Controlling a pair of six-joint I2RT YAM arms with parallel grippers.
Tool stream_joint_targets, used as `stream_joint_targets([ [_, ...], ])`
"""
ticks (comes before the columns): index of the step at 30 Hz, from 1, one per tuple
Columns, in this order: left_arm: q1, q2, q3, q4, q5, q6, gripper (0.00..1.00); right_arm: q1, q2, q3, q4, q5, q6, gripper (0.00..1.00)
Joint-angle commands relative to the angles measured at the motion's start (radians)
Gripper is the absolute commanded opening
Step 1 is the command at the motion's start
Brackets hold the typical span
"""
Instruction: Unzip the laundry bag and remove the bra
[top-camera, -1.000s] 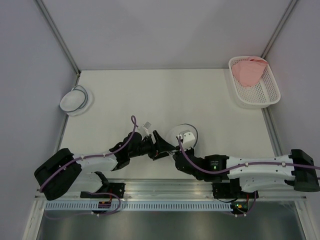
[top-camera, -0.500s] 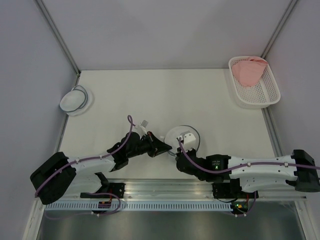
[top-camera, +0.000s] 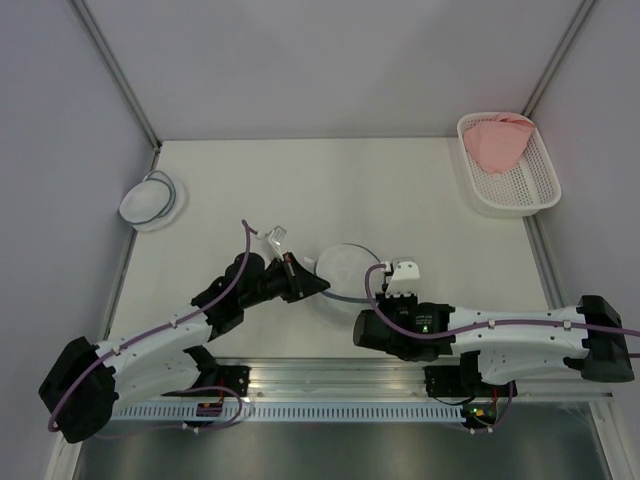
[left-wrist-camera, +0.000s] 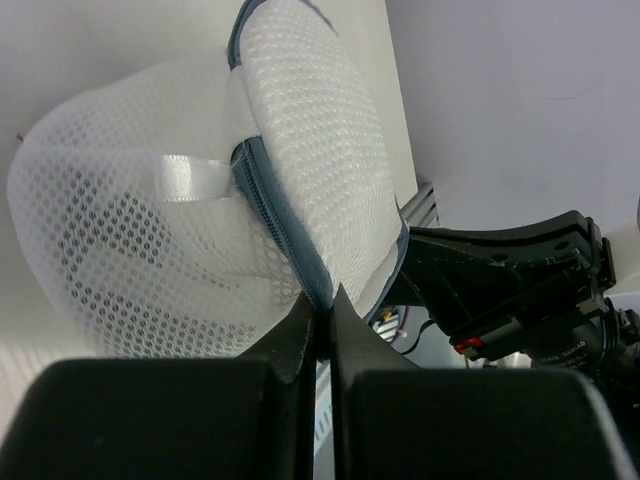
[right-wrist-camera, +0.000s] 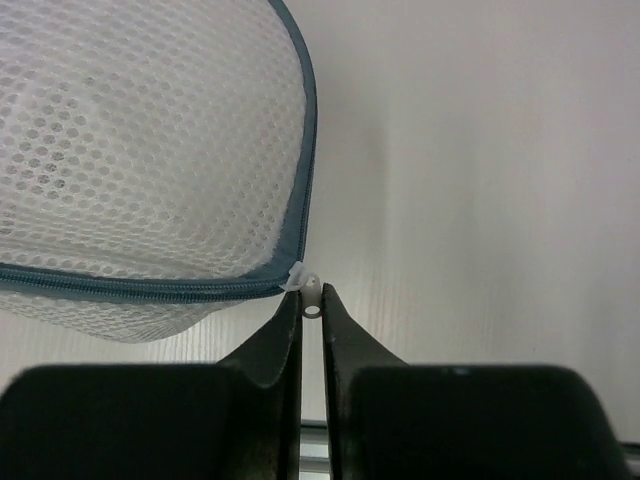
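Note:
The laundry bag (top-camera: 345, 270), white mesh with a dark grey-blue zipper rim, sits near the table's front middle between both grippers. In the left wrist view the bag (left-wrist-camera: 150, 250) stands tilted on edge. My left gripper (left-wrist-camera: 322, 303) is shut on its zipper rim (left-wrist-camera: 290, 240), below a white ribbon loop (left-wrist-camera: 190, 178). My right gripper (right-wrist-camera: 311, 303) is shut on the small white zipper pull (right-wrist-camera: 312, 290) at the end of the zipper (right-wrist-camera: 150, 288). From above, the left gripper (top-camera: 316, 287) is at the bag's left edge and the right gripper (top-camera: 383, 284) at its right. The bra is hidden.
A smaller white dome with a pale rim (top-camera: 150, 200) lies at the table's left edge. A white plastic basket (top-camera: 530, 190) holding a pink cloth (top-camera: 497, 143) stands at the back right. Grey walls close in three sides.
My left gripper shut on the bag's rim and drew back to the left. The right gripper moved right with the zipper pull. The bag shifted left and now stands tilted.

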Motion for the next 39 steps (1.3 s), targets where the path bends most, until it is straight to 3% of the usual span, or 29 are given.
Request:
stream_joint_targets([
  [1,0.05,-0.001,0.069,-0.05,-0.011,0.216,0.02,-0.023,-0.014,0.016,-0.149,0.12,0.039,0.0],
  [7,0.156,0.198,0.208,0.122,0.113,0.289,0.02,-0.023,-0.036,-0.005,0.066,0.08,-0.133,0.0],
  [10,0.165,0.29,0.294,0.069,0.125,0.282,0.32,-0.023,-0.022,-0.007,0.152,0.048,-0.183,0.01],
  [11,0.165,0.299,0.3,0.055,0.121,0.267,0.52,-0.023,-0.013,-0.007,0.17,0.043,-0.19,0.01],
  [14,0.161,0.258,0.242,0.042,0.09,0.19,0.67,-0.021,0.025,-0.007,0.236,0.005,-0.222,0.0],
  [21,0.112,0.027,0.038,-0.051,0.026,-0.001,0.74,-0.023,0.049,-0.053,0.511,-0.147,-0.369,0.0],
  [27,0.056,-0.033,-0.071,0.067,0.023,-0.141,0.75,-0.021,0.036,-0.07,0.647,-0.245,-0.444,0.0],
  [33,-0.023,0.091,-0.028,0.136,0.024,-0.166,0.73,-0.021,0.05,-0.079,0.739,-0.322,-0.464,0.01],
  [35,-0.031,0.124,-0.03,0.183,0.019,-0.177,0.68,-0.023,0.058,-0.076,0.758,-0.34,-0.469,0.0],
  [39,-0.033,0.131,-0.02,0.17,0.004,-0.157,0.02,-0.023,0.061,-0.067,0.737,-0.366,-0.472,0.0],
])
